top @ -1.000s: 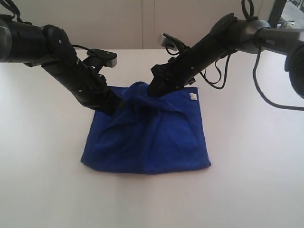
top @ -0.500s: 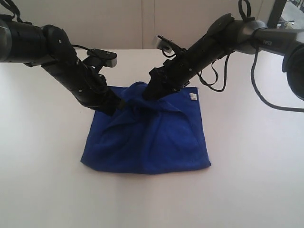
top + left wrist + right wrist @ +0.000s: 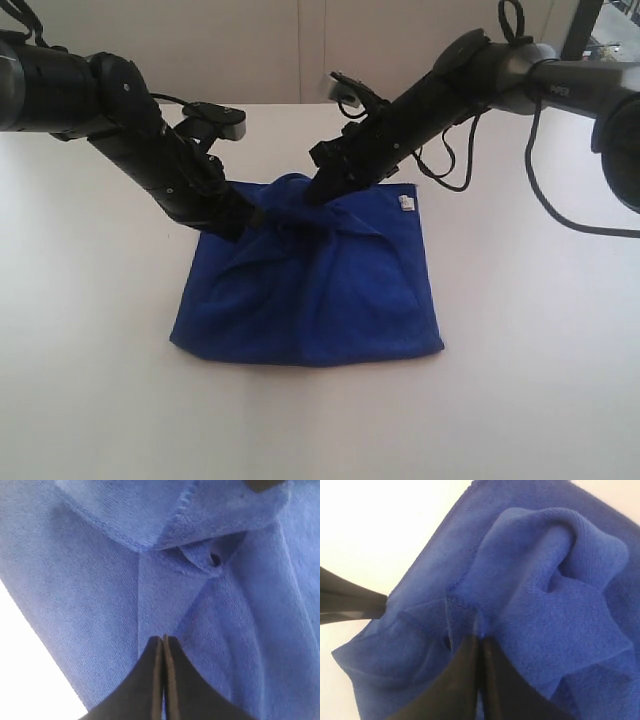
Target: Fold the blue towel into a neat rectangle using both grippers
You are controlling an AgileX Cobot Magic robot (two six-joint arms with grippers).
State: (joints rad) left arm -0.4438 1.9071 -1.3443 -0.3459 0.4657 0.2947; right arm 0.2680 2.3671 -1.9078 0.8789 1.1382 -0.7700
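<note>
White tabletop point(image 3: 90, 380) is seen across the whole scene, with a pale wall point(image 3: 300, 50) at the far side. At the middle of it the blue towel point(image 3: 310, 300) is laid, its near and far edges flat and a loose upper layer gathered into a raised, crumpled hump between the two arms. A small white tag point(image 3: 405, 202) is shown at the far right corner. The left gripper point(image 3: 248, 220) is pressed shut on the far left part of the cloth, and creases are drawn toward its tips. The right gripper point(image 3: 316, 190) is closed likewise on a pinch of cloth at the top of the hump, as is shown closely in the right wrist view. The step in hand is judged to be the spreading of the upper layer toward the far edge. Both pinches are placed close together, well inside the corners, so a bunched fold is to be feared. The grips should be drawn apart until the held edge is taut, both should be raised level, and the edge should be carried over and laid square on the far edge. No container of any kind is seen, so nothing can be said of contents.
</note>
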